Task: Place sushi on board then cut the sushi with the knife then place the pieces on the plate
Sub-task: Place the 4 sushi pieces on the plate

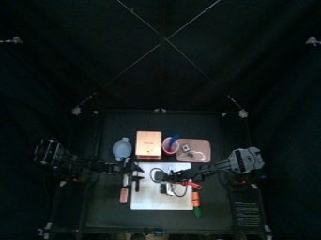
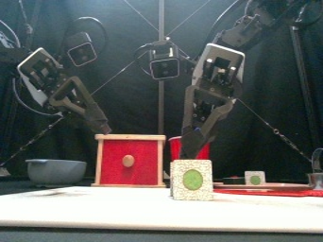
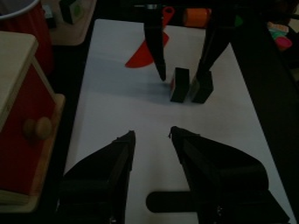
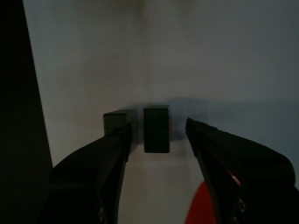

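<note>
One sushi piece [image 2: 192,180], white-sided with a green centre, stands on the white cutting board [image 2: 89,210]. My right gripper [image 2: 195,144] hangs open right over the block just behind it, one jaw on each side. In the right wrist view a dark sushi block [image 4: 156,129] sits between the jaws, with another block [image 4: 115,124] beside one jaw. Another sushi piece [image 2: 255,177] rests on the pink tray [image 2: 280,190] at the right. My left gripper [image 3: 152,136] is open and empty, low over the board's left part [image 3: 117,96]. A red thing [image 3: 145,56] lies on the board beyond the left jaws.
The wooden box with its red drawer front [image 2: 130,161] stands behind the board. The blue-grey bowl [image 2: 57,170] is left of it, and the red cup [image 1: 172,144] is right of it. The box [image 3: 21,105] is close beside my left gripper.
</note>
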